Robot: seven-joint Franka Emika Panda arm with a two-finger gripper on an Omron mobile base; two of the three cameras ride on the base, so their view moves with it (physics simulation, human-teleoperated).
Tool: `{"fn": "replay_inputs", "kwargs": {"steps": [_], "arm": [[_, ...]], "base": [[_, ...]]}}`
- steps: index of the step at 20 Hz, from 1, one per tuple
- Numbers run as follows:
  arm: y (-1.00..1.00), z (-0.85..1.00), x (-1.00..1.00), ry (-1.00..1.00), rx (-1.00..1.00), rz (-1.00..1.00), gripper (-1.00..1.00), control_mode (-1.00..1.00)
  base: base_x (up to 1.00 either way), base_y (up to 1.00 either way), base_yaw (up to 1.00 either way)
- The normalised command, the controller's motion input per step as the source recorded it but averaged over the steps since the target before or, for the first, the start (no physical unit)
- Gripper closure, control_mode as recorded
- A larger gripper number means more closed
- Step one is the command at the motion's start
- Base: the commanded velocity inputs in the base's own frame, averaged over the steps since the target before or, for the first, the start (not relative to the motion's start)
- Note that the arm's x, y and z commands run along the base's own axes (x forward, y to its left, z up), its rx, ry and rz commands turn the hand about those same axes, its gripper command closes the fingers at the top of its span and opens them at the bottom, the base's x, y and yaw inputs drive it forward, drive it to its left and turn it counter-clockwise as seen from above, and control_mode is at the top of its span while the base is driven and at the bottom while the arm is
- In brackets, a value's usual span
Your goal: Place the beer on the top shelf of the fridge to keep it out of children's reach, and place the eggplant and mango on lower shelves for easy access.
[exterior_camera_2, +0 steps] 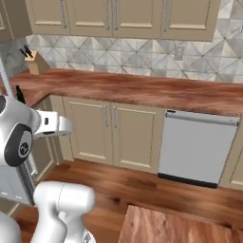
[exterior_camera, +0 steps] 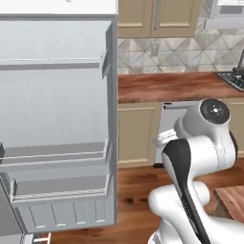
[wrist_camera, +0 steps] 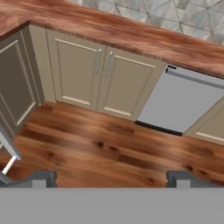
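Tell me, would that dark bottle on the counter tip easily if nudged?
Probably: the beer stands upright, tall and slim, so a high push would likely topple it. It looks like dark glass, so perhaps slippery and breakable.

Fridge (exterior_camera: 112, 119) door open, grey, wire-railed bins; beer (exterior_camera_2: 19, 94) upright on counter's left end.
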Motion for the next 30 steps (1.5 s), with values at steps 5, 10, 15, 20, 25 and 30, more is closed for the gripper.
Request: {"fn": "replay_inputs", "kwargs": {"steps": [5, 10, 15, 20, 25, 30], "arm": [[0.0, 0.0, 0.0, 0.0, 0.0, 0.0, -1.0, 1.0], [0.0, 0.0, 0.0, 0.0, 0.0, 0.0, -1.0, 1.0], [0.0, 0.0, 0.0, 0.0, 0.0, 0.0, -1.0, 1.0], [0.0, 0.0, 0.0, 0.0, 0.0, 0.0, -1.0, 1.0], [0.0, 0.0, 0.0, 0.0, 0.0, 0.0, -1.0, 1.0], [0.0, 0.0, 0.0, 0.0, 0.0, 0.0, -1.0, 1.0]], "base": [[1.0, -0.07, 0.35], [1.0, -0.36, 0.05], [1.0, -0.1, -0.21], [1.0, 0.0, 0.25], [0.89, 0.0, 0.75], [0.64, 0.0, 0.85]]}}
